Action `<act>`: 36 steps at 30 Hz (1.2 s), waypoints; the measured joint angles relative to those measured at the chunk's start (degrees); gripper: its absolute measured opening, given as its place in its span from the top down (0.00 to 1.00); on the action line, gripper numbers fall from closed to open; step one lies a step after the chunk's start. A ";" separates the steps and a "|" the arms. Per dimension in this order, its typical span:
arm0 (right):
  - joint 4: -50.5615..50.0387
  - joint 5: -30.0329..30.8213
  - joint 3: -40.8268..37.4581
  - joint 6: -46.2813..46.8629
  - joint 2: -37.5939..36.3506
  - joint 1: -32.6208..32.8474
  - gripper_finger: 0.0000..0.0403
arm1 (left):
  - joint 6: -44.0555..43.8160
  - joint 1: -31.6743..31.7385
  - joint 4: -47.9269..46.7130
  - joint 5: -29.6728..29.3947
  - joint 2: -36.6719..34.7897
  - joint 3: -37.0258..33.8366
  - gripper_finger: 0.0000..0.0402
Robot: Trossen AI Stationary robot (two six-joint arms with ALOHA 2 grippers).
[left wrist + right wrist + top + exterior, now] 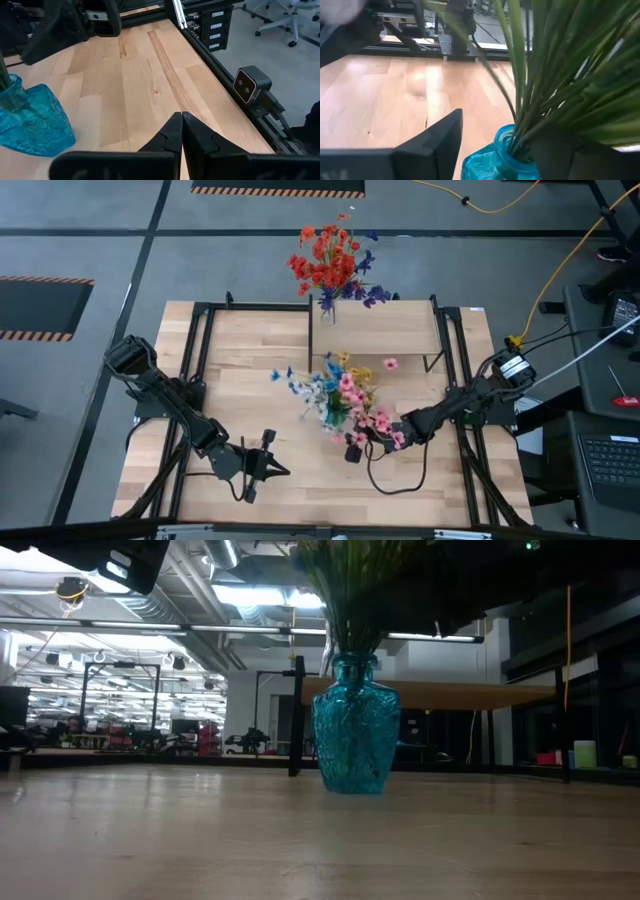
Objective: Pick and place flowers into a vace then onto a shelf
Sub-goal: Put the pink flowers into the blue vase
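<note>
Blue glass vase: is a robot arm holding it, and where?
Not held: right gripper's open fingers flank the blue glass vase's neck, gap showing; left gripper waits shut.

Green flower stems (555, 75) in blue glass vase (495, 162); pincer (507, 150) fingers (432, 142) flank vase neck.

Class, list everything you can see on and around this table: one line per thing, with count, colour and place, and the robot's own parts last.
Flowers in blue vase: one bunch, pink, yellow, blue and white, middle of the table.
Blue glass vase: one, turquoise, standing on the tabletop under that bunch.
Red and purple flowers: one bunch, at the shelf's far edge.
Shelf: one, light wood on black legs, far side of the table.
Table: one, light wood, black frame.
Left gripper: dark, near edge, shut and empty.
Right gripper: dark, beside the blue vase's flowers.
</note>
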 joint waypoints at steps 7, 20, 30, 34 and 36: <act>-1.06 0.12 0.00 0.17 -0.07 0.56 0.43 | 0.02 0.00 -0.01 0.00 0.00 0.00 0.98; -3.71 0.10 0.00 0.02 -1.41 1.82 0.43 | 0.02 0.00 -0.01 0.00 0.00 0.00 0.99; -8.55 0.28 0.04 0.23 -5.75 3.57 0.43 | 1.18 0.00 -0.51 -0.02 0.00 0.00 0.99; -10.75 0.95 0.04 0.52 -5.75 3.14 0.43 | 0.91 0.00 -0.47 0.00 0.00 0.00 0.99; -11.57 0.99 0.04 1.24 -5.75 3.14 0.43 | 0.59 0.00 -0.47 -0.02 0.00 0.00 0.99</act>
